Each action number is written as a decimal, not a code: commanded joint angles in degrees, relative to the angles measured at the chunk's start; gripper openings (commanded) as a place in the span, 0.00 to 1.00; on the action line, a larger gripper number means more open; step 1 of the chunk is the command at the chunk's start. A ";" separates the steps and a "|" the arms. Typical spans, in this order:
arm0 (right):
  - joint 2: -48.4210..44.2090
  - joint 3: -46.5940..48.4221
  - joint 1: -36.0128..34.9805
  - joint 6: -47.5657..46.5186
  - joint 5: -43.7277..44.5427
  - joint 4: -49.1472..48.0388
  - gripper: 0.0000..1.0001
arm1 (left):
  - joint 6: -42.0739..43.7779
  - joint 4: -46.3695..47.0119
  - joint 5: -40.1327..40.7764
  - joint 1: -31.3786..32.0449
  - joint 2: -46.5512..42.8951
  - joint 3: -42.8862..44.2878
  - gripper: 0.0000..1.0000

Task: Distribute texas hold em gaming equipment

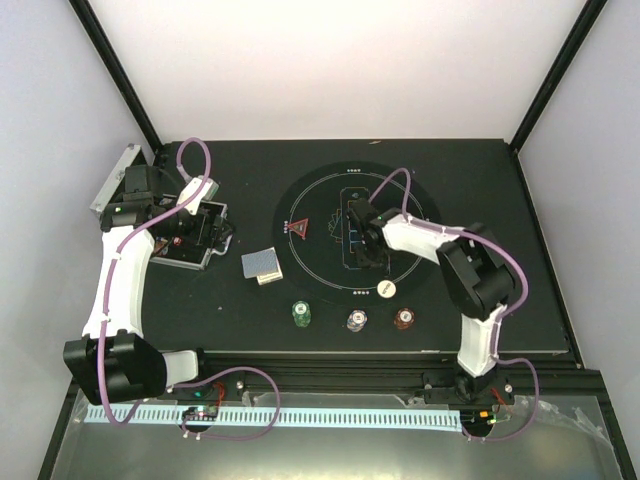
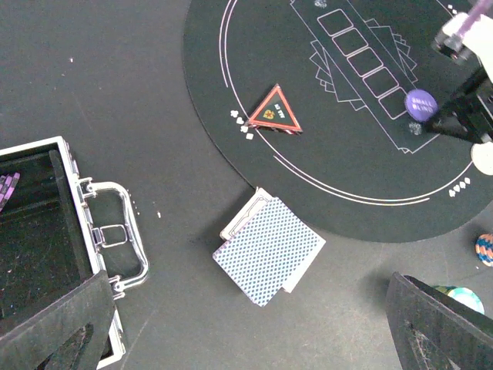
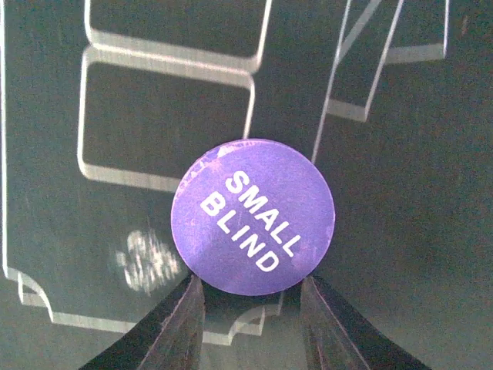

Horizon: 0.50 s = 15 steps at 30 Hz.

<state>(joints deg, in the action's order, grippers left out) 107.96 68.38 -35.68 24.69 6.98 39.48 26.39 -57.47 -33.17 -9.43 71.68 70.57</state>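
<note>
Purple button (image 3: pixel 253 217), hidden from overhead, shows its lettering before the right claw (image 3: pixel 250 285), fingers closed on its edge.

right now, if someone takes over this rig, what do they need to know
Left gripper: open, empty, over the open case at the left of the table; purple chips show inside.
Right gripper: closed, fingers gripping the edge of the purple button, which is held above the mat.
Done: red triangle and white button on the mat; green chip, purple chip and red-brown chip in a row in front of it.
Left: deck of cards sits undealt beside the mat; probably deal it and fetch more chips.
</note>
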 commanded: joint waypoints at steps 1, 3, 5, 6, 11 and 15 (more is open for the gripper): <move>7.69 8.38 3.47 -2.27 1.13 -2.96 0.37 | 1.37 -1.80 0.51 -0.42 -0.27 2.56 0.99; 10.87 12.80 4.88 -2.96 -0.40 -2.49 0.36 | 1.30 -2.00 0.61 -0.50 -0.31 2.71 0.99; 13.62 17.31 5.60 -3.41 -0.69 -1.85 0.35 | 1.38 -2.26 0.45 -0.50 -0.46 2.81 0.99; 15.22 20.14 5.88 -3.61 -0.45 -0.96 0.35 | 1.31 -2.35 0.39 -0.51 -0.55 2.82 0.99; 22.55 33.02 7.02 -4.03 -0.33 3.46 0.35 | 1.74 -3.01 0.97 -0.50 -0.99 2.48 0.99; 28.31 43.71 7.88 -4.27 -1.04 7.51 0.35 | 2.34 -3.57 1.50 -0.51 -1.78 2.70 0.99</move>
<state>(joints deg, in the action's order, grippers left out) 131.46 104.09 -28.80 21.41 6.15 43.66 27.35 -58.85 -32.51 -9.43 71.57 71.02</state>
